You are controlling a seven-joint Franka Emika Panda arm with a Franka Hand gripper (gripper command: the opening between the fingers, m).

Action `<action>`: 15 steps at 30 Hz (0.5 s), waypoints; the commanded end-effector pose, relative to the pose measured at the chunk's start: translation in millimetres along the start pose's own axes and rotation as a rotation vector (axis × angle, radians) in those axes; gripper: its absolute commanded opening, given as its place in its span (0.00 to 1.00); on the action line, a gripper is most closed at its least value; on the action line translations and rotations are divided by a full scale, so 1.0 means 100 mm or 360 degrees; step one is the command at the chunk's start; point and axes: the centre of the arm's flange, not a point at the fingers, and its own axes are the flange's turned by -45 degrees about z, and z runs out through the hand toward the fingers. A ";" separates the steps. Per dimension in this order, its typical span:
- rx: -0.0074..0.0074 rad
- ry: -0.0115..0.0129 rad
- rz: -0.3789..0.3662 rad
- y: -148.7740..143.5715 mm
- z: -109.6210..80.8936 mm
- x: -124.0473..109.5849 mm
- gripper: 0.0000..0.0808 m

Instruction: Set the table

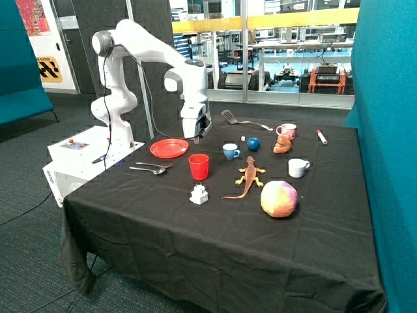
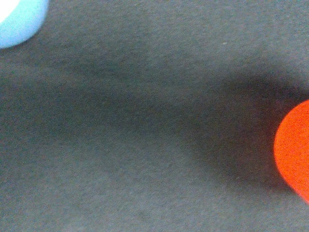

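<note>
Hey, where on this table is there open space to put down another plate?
The widest bare patch of the table is the near stretch, in front of the small white object, toy lizard and ball. It is crowded farther back, around the red plate, red cup, blue cup and gripper.

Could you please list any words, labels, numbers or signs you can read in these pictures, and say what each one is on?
None can be read for certain.
White pedestal: small side label, too small to read.
Wall poster: print too blurred.
Yellow-black sign: pattern only, no legible words.
Table items: no visible text.
Gripper: unmarked.
</note>
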 end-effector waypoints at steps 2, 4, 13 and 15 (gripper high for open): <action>-0.00004 -0.00028 0.0078 0.21 0.08 0.11 0.41; -0.00004 -0.00028 0.0100 0.24 0.13 0.12 0.40; -0.00004 -0.00028 0.0088 0.26 0.19 0.14 0.40; -0.00004 -0.00028 0.0082 0.25 0.21 0.16 0.40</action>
